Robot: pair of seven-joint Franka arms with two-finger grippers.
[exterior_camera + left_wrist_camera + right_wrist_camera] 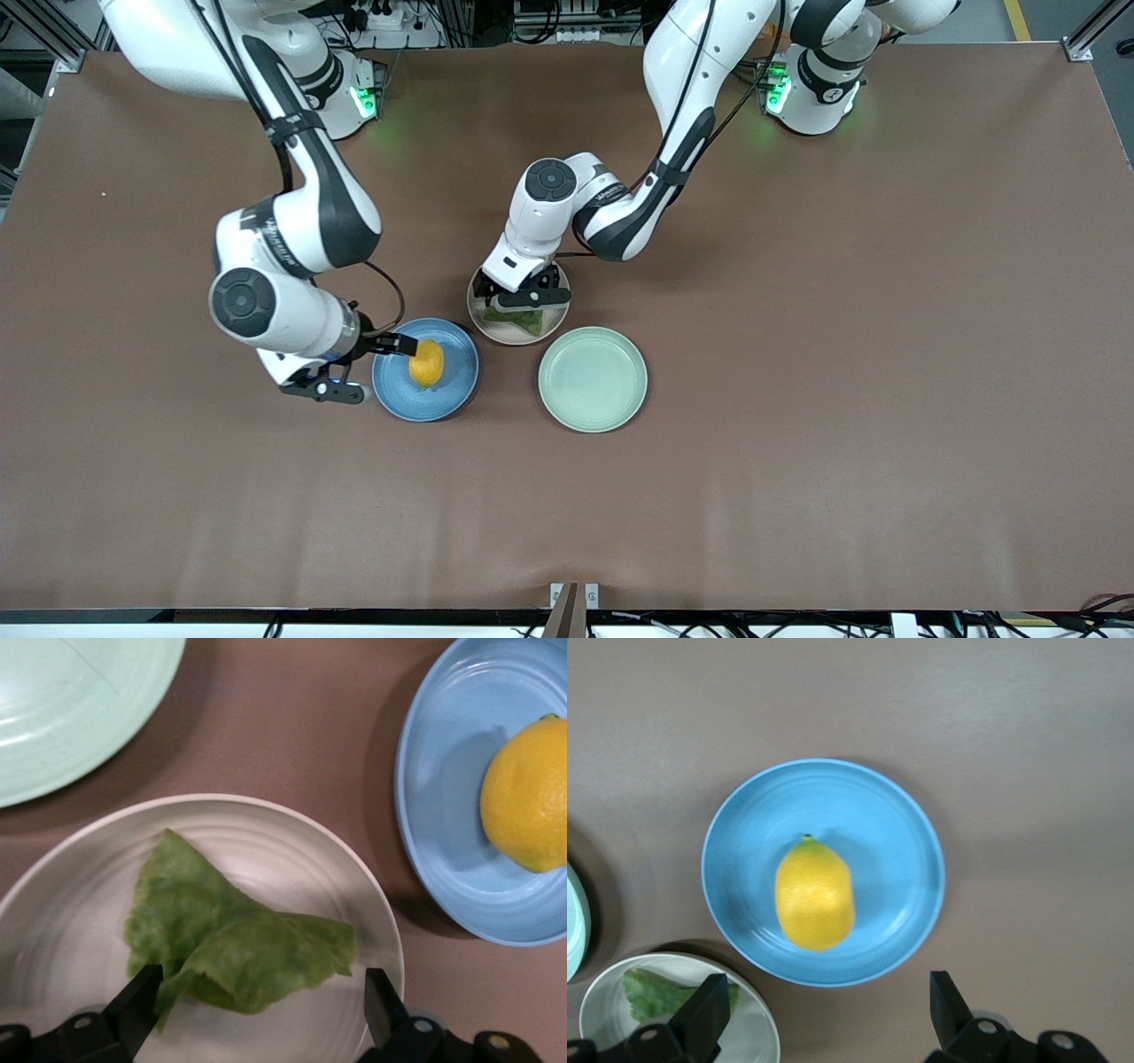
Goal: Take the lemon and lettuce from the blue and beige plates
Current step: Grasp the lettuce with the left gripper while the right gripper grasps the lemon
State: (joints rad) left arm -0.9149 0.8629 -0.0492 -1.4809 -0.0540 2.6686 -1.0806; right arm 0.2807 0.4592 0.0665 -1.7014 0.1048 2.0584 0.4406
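Left tool (521,303), spread over lettuce (232,943), should be lowered squarely; right tool (383,365), spread, centred over lemon (814,896)

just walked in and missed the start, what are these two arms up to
Each arm is working over its own plate. The left hand is low over the beige plate, fingers open on either side of the lettuce, which lies flat on that plate. The right hand is open over the rim of the blue plate, beside the lemon that sits in it. Neither item is gripped yet. A mint-green plate sits beside the other two.
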